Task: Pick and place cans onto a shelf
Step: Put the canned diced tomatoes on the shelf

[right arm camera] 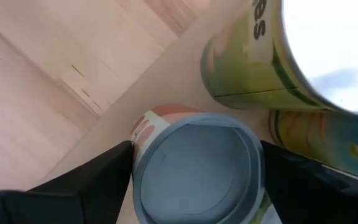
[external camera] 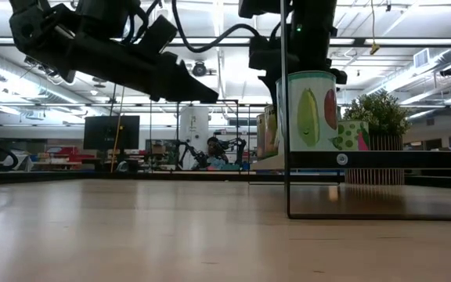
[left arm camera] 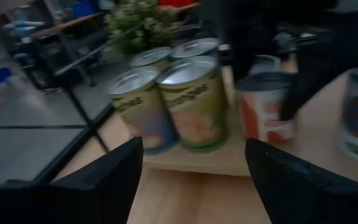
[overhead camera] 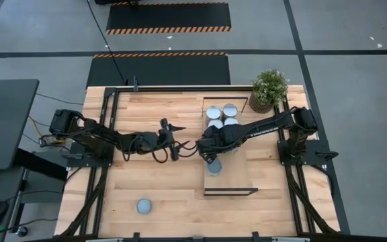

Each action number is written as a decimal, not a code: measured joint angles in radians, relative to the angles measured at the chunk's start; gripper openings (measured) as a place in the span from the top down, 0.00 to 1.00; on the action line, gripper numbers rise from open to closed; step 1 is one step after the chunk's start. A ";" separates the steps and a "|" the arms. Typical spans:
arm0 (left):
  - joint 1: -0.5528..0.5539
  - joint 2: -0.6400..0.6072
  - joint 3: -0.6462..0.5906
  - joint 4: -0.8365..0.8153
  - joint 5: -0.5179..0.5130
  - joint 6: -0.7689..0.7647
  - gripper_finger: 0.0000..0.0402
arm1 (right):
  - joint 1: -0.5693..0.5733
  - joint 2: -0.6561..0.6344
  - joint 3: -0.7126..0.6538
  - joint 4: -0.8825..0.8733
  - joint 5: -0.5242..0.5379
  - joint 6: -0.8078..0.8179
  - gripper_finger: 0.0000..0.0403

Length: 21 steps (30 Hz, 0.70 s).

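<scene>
Right gripper [overhead camera: 211, 158] spread either side of a can [right arm camera: 197, 168] on the shelf [overhead camera: 237, 176], touching or not unclear, neighbouring cans [left arm camera: 169, 102] partly lettered "anges", left gripper [overhead camera: 174, 141] parted, empty, beside shelf, lone can [overhead camera: 144, 206] on table [overhead camera: 160, 181].

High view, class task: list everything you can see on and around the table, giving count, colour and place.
cans: six showing, pale tops; four clustered at the shelf's far end, one mid-shelf, one on the table's near left.
shelf: one, light wood, dark frame, table's right half.
plant: one, green, far right corner.
table: one, planked wood.
left pincer: dark, open, empty, mid-table.
right pincer: dark, over the shelf at the mid-shelf can.
</scene>
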State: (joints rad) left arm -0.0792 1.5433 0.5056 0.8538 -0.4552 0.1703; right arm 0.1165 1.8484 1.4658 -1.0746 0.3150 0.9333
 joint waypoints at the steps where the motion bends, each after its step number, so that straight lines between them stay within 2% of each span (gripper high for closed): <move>1: 0.000 0.000 0.000 -0.001 0.017 -0.001 0.28 | 0.000 0.000 0.000 -0.003 0.001 0.000 0.15; 10: -0.010 0.000 0.001 -0.048 0.046 -0.035 0.28 | 0.000 -0.001 0.000 -0.003 0.022 0.006 0.13; 17: -0.010 0.000 0.002 -0.103 0.115 -0.079 0.28 | 0.000 -0.001 0.000 -0.003 0.016 -0.010 0.13; 21: -0.010 0.000 0.002 -0.127 0.151 -0.103 0.28 | -0.001 -0.001 0.000 -0.003 -0.027 -0.011 0.13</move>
State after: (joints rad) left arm -0.0891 1.5436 0.5072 0.7263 -0.3040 0.0675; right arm 0.1154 1.8477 1.4658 -1.0771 0.2878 0.9224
